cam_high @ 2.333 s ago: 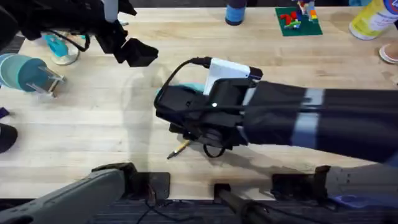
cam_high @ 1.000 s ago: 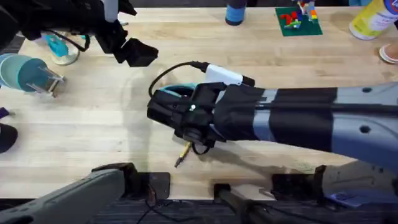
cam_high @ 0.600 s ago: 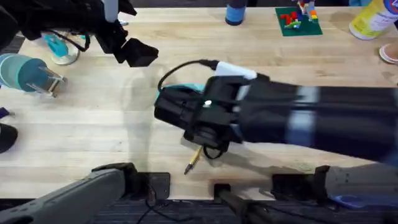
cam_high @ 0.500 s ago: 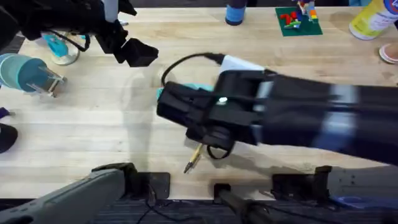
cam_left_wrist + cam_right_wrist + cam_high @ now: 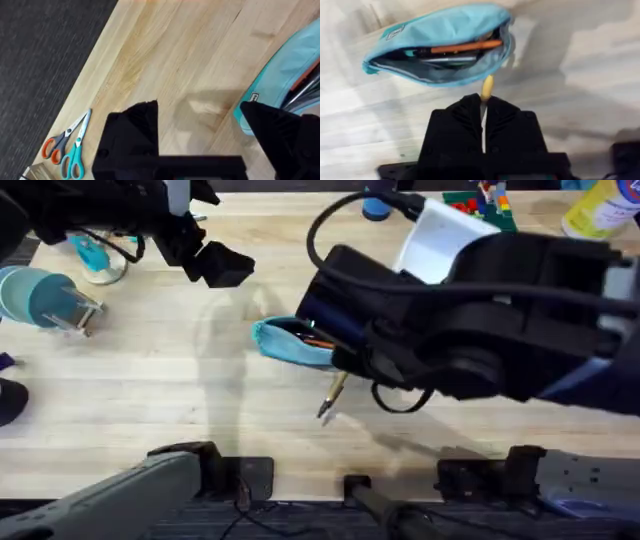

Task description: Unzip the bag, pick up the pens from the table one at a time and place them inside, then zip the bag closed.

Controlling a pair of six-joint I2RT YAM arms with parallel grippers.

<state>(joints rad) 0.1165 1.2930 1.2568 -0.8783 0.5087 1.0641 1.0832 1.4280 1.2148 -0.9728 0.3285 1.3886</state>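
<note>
Overhead, the right gripper (image 5: 483,107) pinches the tan pen (image 5: 331,396), hiding half the open bag (image 5: 285,343); left jaws spread.

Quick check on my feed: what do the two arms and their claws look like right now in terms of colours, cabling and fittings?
Both arms are black. The right arm has bulky black housings, a white block near its wrist, grey-blue segments and a looping black cable. Its right claw has two flat black fingers. The left claw also has black, blocky fingers on a black crossbar.
</note>
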